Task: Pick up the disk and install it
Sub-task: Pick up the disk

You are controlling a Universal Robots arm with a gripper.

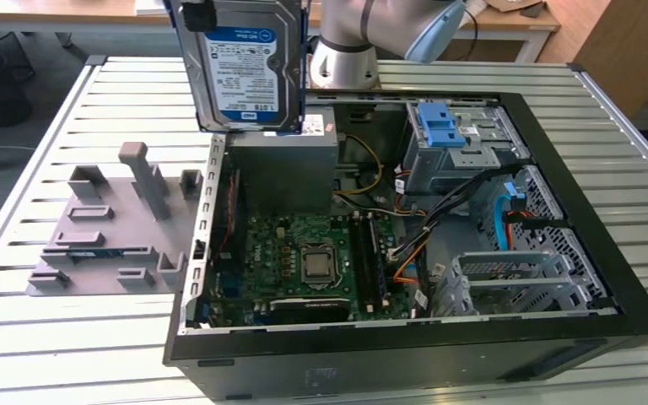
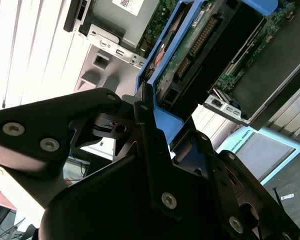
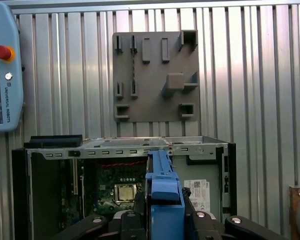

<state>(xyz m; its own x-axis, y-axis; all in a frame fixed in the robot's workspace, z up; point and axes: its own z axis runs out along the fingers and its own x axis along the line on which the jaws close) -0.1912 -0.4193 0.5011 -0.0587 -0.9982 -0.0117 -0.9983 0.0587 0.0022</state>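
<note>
The disk (image 1: pixel 245 67), a silver hard drive with a blue-and-white label in a blue carrier, hangs upright in the air above the back left corner of the open computer case (image 1: pixel 414 348) in the exterior view. My gripper (image 1: pixel 197 15) holds it from above, shut on the carrier. In the second wrist view the black fingers (image 2: pixel 142 107) clamp the blue carrier edge (image 2: pixel 166 122), with the disk's circuit-board side (image 2: pixel 190 45) beyond. The first wrist view shows the carrier (image 3: pixel 164 195) edge-on between the jaws, above the case.
Inside the case lie the motherboard (image 1: pixel 301 253), a grey power-supply box (image 1: pixel 284 164), a drive cage with a blue latch (image 1: pixel 442 126) and a lower metal cage (image 1: pixel 515 278). A grey fixture plate (image 1: pixel 99 236) lies on the slatted table at the exterior view's left. A teach pendant (image 3: pixel 5 70) lies nearby.
</note>
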